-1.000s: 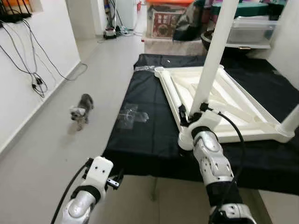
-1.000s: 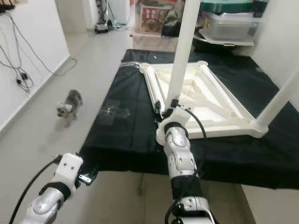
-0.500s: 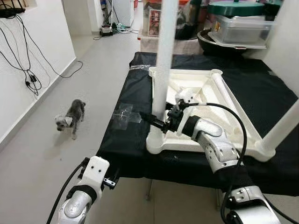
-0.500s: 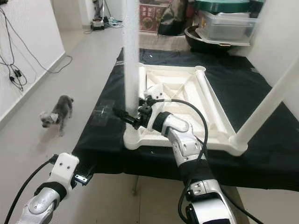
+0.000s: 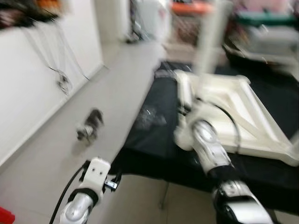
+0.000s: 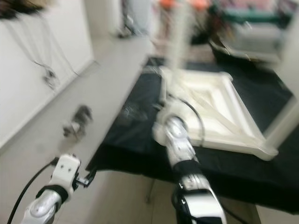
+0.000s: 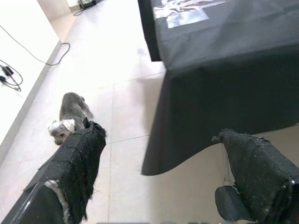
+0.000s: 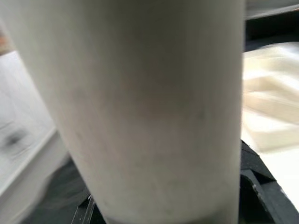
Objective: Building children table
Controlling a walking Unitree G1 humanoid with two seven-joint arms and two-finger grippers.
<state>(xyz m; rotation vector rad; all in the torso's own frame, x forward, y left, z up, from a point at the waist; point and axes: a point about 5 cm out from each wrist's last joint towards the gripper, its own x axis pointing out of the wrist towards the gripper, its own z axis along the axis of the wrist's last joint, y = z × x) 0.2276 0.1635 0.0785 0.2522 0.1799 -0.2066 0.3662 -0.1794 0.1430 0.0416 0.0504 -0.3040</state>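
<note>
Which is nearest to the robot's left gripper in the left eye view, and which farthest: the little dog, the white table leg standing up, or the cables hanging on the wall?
From the left gripper, low beside the black-covered bench:
1. The dog, on the floor ahead of it.
2. The upright table leg, across on the robot's right.
3. The wall cables, ahead on its left.
Blur makes 2 and 3 close to call.

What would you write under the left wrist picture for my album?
Open left hand hangs beside the black-draped table, small grey dog on the floor beyond.
</note>
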